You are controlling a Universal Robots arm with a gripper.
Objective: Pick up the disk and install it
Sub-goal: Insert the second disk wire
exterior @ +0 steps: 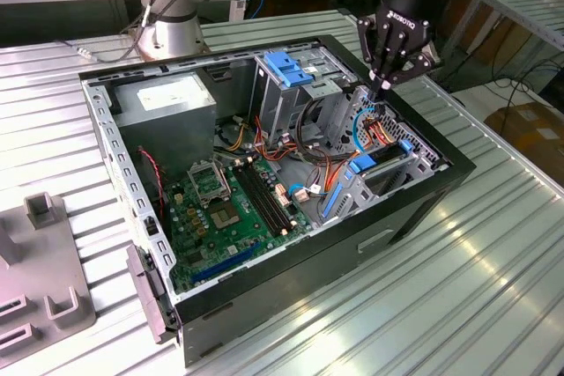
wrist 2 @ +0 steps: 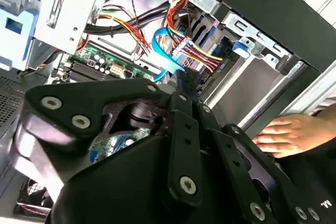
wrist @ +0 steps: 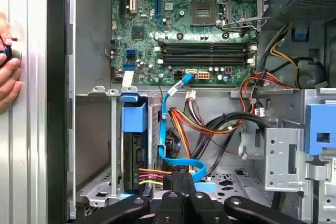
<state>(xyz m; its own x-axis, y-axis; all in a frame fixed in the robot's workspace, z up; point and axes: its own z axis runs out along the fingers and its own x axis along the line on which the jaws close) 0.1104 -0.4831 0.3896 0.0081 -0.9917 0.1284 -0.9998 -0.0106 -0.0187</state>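
Note:
The disk (wrist: 134,148) stands on edge in the drive bay of the open computer case (exterior: 414,209), its blue carrier rail (wrist: 133,117) at one end and red, yellow and orange wires running to the other. In the exterior view the disk (exterior: 374,162) lies low in the bay at the case's right end. My gripper (exterior: 382,85) hangs above that bay, over the cable bundle, fingers shut together and holding nothing. In both wrist views the fingertips (wrist: 181,178) (wrist 2: 181,80) sit next to the blue flat cable (wrist: 181,161), beside the disk and apart from it.
A tall metal drive cage with a blue bracket (exterior: 286,68) stands at the back of the case. The green motherboard (exterior: 229,209) and power supply (exterior: 167,103) take up the rest of it. A person's hand (wrist: 8,64) rests on the table beside the case. A grey fixture (exterior: 40,261) sits on the exterior view's left.

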